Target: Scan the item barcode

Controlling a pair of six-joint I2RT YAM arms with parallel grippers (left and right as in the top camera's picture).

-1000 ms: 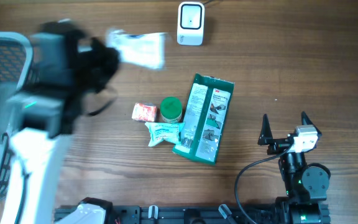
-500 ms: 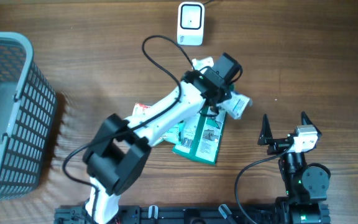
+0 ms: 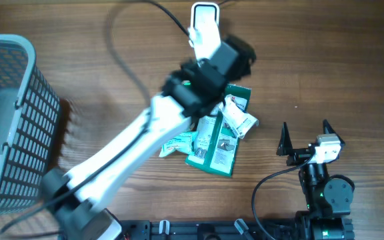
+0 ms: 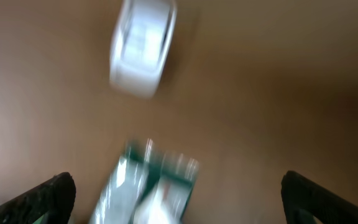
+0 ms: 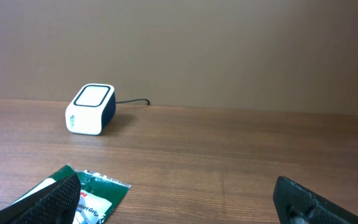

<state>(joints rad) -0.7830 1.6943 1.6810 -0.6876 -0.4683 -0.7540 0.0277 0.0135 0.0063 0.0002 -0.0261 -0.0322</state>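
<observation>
so the grey mesh basket (image 3: 19,80) sits at the table's left edge; can't tell what's in it, the inside is just a grey blur; the surface is a brown wood-grain table (image 3: 325,60), with a plain beige wall (image 5: 229,43) behind it; the white scanner (image 5: 91,109) stands at the far edge; the white packet (image 3: 240,120) lies on the top corner of the green box (image 3: 215,150); the left gripper (image 4: 179,190) is spread wide with nothing between its fingers, though that view is blurry; the left arm (image 3: 132,143) stretches across the middle and covers part of the pile and the scanner; the right gripper (image 3: 305,127) is spread too, empty, well apart on the right; a white-green packet (image 3: 174,143) pokes out beside the box.
</observation>
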